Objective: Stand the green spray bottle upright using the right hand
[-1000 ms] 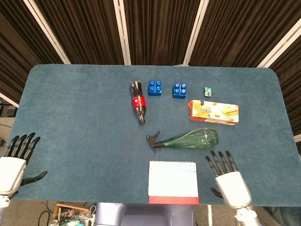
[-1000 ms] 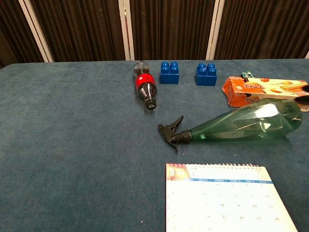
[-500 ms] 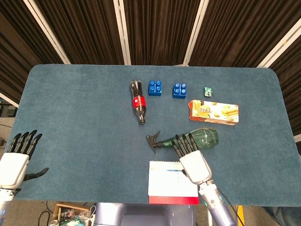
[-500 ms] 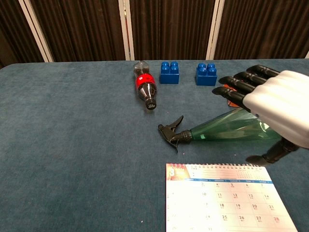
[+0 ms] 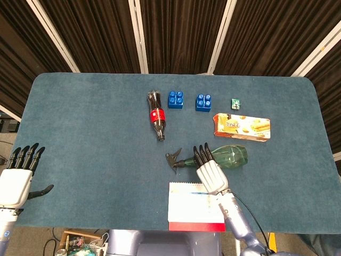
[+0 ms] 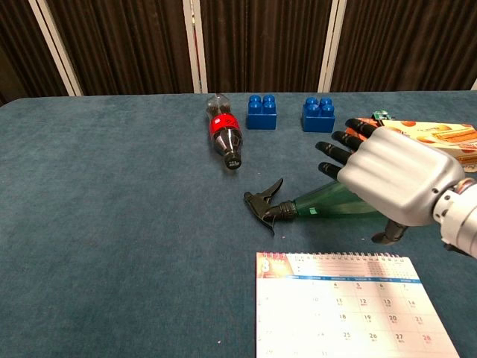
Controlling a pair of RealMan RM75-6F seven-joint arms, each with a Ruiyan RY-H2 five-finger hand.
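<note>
The green spray bottle (image 5: 230,155) (image 6: 333,203) lies on its side on the blue table, its black nozzle (image 5: 174,160) (image 6: 264,203) pointing left. My right hand (image 5: 209,171) (image 6: 393,177) hovers over the bottle's neck and middle, palm down, fingers spread and stretched over it, thumb on the near side. It holds nothing. My left hand (image 5: 17,177) rests open at the table's front left edge, far from the bottle.
A desk calendar (image 5: 195,205) (image 6: 350,306) lies just in front of the bottle. Behind it are an orange biscuit box (image 5: 242,126), a cola bottle (image 5: 156,115) (image 6: 224,136) on its side, two blue bricks (image 5: 176,100) (image 5: 203,102) and a small green item (image 5: 235,104).
My right hand has come from the front right edge up and leftward, and now sits lower over the bottle's neck. The bottle has not moved. The left hand shifted slightly.
</note>
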